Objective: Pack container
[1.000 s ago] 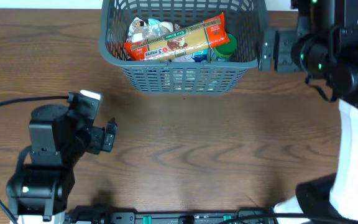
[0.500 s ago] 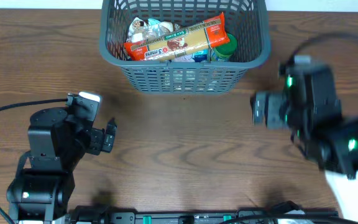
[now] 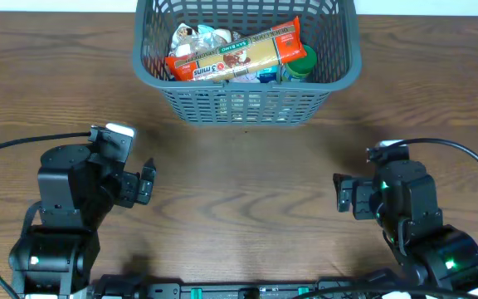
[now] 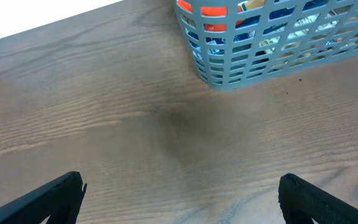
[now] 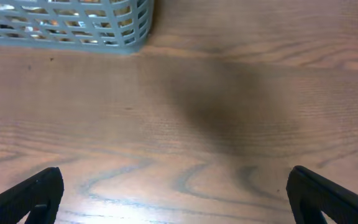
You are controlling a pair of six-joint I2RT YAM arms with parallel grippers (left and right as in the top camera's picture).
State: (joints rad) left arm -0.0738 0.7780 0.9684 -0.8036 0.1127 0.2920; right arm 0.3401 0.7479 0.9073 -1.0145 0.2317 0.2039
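Observation:
The grey lattice container (image 3: pixel 247 106) stands at the far middle of the wooden table. It holds a long orange pasta packet (image 3: pixel 235 51), a green-lidded item (image 3: pixel 299 65) and other packets. It also shows in the left wrist view (image 4: pixel 278 43) and the right wrist view (image 5: pixel 67 28). My left gripper (image 3: pixel 148 181) is open and empty at the near left, well short of the container. My right gripper (image 3: pixel 343 193) is open and empty at the near right. Only bare wood lies between each pair of fingertips.
A black cable (image 3: pixel 23 143) runs from the left edge to the left arm. Another cable (image 3: pixel 463 158) loops over the right arm. A black bar (image 3: pixel 239 291) lies along the table's near edge.
My right arm has swung from beside the container's right wall back toward the near right of the table. The left arm and the container's contents have not moved.

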